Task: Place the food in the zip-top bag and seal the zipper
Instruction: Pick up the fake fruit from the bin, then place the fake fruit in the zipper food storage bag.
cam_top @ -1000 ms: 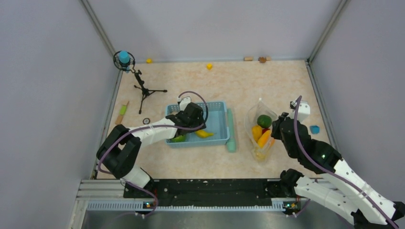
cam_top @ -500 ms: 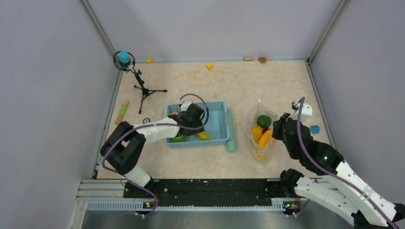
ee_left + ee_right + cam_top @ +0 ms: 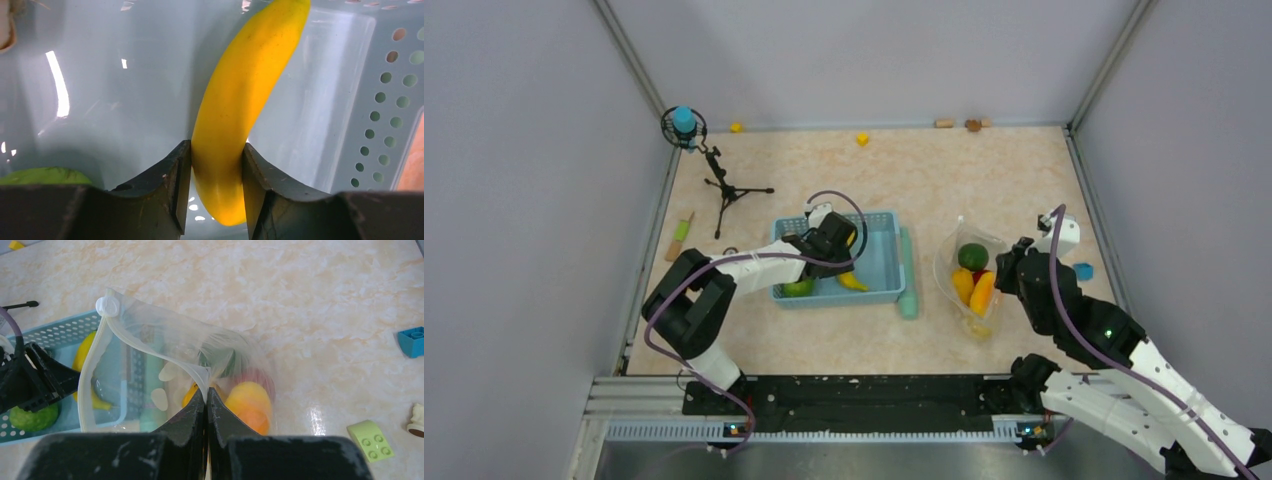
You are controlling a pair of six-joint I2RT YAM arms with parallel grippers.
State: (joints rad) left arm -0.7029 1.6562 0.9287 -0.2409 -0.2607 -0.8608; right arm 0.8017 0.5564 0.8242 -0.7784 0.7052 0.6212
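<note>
My left gripper (image 3: pixel 216 165) is down in the light-blue basket (image 3: pixel 350 125), shut on the yellow banana (image 3: pixel 240 100) near its lower end. A light green fruit (image 3: pixel 45 176) lies to its left. In the top view the left gripper (image 3: pixel 842 263) is over the banana (image 3: pixel 852 282) and the green fruit (image 3: pixel 798 288). My right gripper (image 3: pixel 206 392) is shut on the zipper (image 3: pixel 150 340) of the clear zip-top bag (image 3: pixel 969 300), holding its mouth open toward the basket. Inside the bag are a dark green fruit (image 3: pixel 972 256), a yellow one (image 3: pixel 962 283) and an orange one (image 3: pixel 247 402).
A long teal stick (image 3: pixel 907 270) lies between the basket (image 3: pixel 884 255) and the bag. A blue block (image 3: pixel 412 341) and a light green block (image 3: pixel 370 440) lie right of the bag. A small black tripod (image 3: pixel 724 185) stands at the back left. The enclosure walls ring the table.
My left gripper has closed on the banana inside the basket. The right gripper has stayed shut on the bag's zipper.
</note>
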